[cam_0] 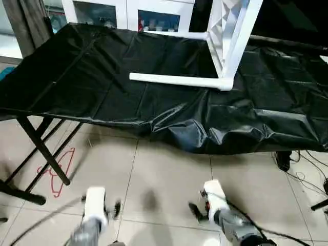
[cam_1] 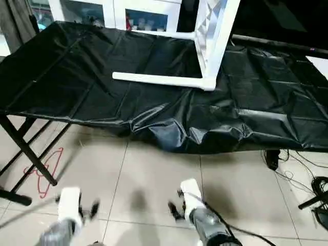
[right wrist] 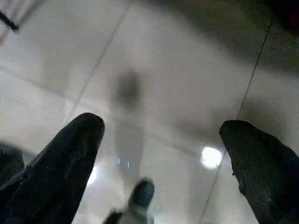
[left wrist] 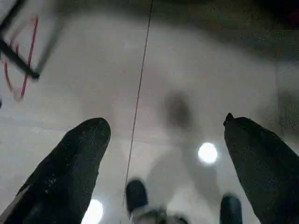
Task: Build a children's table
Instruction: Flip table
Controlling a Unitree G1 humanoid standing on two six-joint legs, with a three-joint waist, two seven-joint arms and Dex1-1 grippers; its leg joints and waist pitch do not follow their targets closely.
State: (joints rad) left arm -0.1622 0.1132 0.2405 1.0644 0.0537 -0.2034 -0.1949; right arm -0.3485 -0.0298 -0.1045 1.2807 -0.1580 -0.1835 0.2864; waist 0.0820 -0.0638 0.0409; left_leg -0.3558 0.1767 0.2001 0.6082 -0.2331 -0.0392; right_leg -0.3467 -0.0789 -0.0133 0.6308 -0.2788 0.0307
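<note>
A folding table [cam_0: 31,97] draped in a glossy, wrinkled black plastic sheet [cam_0: 169,110] carried the children's table [cam_0: 225,38], which lay tipped on its side near the far middle of the sheet. Its white plastic tabletop [cam_0: 233,20] stood on edge, the ribbed underside showing, and one smooth white tubular leg [cam_0: 177,79] stretched flat across the sheet toward the robot's left; a second leg [cam_0: 174,35] ran parallel behind it. A white cabinet [cam_0: 128,13] with glass doors stood beyond the table. Below the table's near edge, over pale glazed floor tiles [cam_0: 164,179], both arms hung low and well apart from the furniture. The left end effector [left wrist: 159,154] had its two black, rounded fingers spread wide on nothing, and the right end effector [right wrist: 161,154] likewise gaped empty above the tiles.
</note>
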